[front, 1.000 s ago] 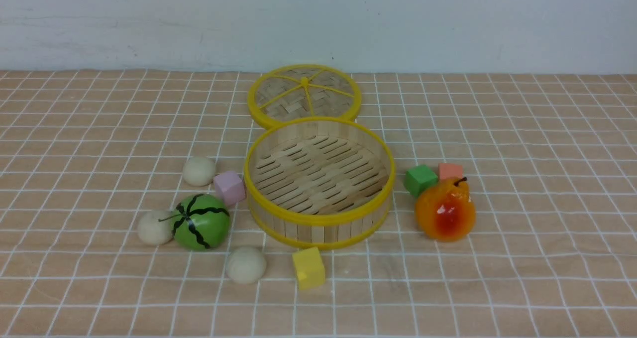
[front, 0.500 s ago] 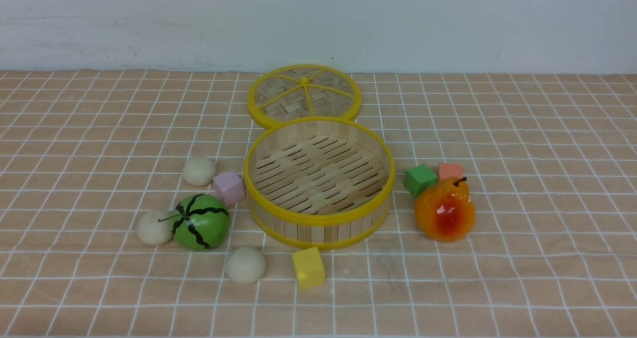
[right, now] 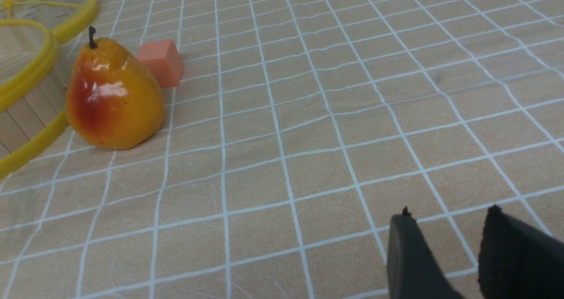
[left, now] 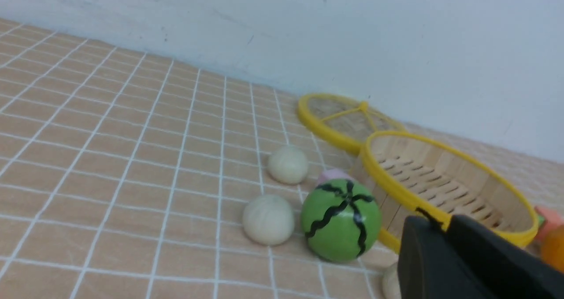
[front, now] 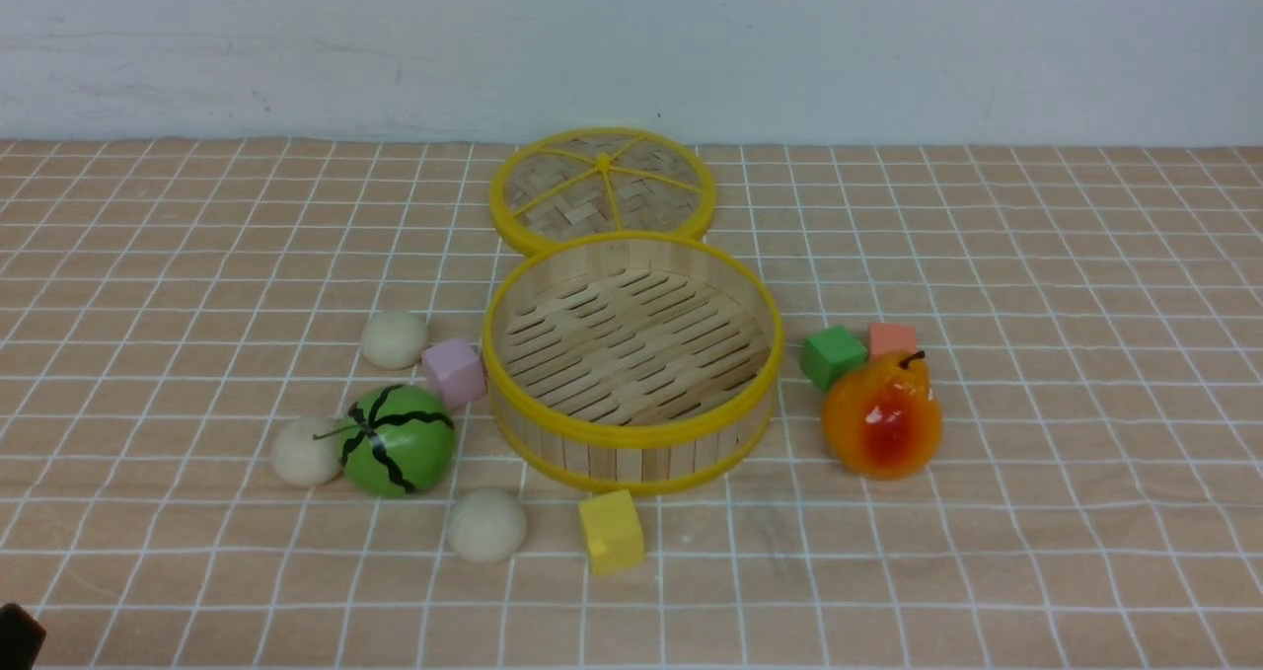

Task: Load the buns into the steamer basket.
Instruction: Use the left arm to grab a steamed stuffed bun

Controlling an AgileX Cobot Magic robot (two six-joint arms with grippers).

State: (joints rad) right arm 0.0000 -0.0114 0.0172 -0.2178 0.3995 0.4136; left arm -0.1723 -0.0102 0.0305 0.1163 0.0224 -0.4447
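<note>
Three cream-white buns lie left of the steamer basket (front: pixel 631 433): one (front: pixel 394 339) by the pink cube, one (front: pixel 307 450) touching the watermelon toy, one (front: pixel 487 525) near the basket's front. The basket stands empty. In the left wrist view, my left gripper (left: pixel 443 222) is shut and empty, high above the table. It half hides the nearest bun (left: pixel 388 282), and two other buns (left: pixel 288 164) (left: pixel 268 219) show in full. My right gripper (right: pixel 450 211) is open and empty over bare cloth, right of the pear.
A green watermelon toy (front: pixel 400 440), a pink cube (front: pixel 455 373) and a yellow cube (front: pixel 612 532) sit among the buns. The woven lid (front: pixel 602 191) lies behind the basket. A pear (front: pixel 881 413), a green cube (front: pixel 834 356) and an orange cube (front: pixel 893 338) are to the right. A dark bit of my left arm (front: pixel 15 635) shows at the bottom left corner.
A dark bit of my left arm has come into the front view's bottom left corner. The buns, basket and toys have not moved.
</note>
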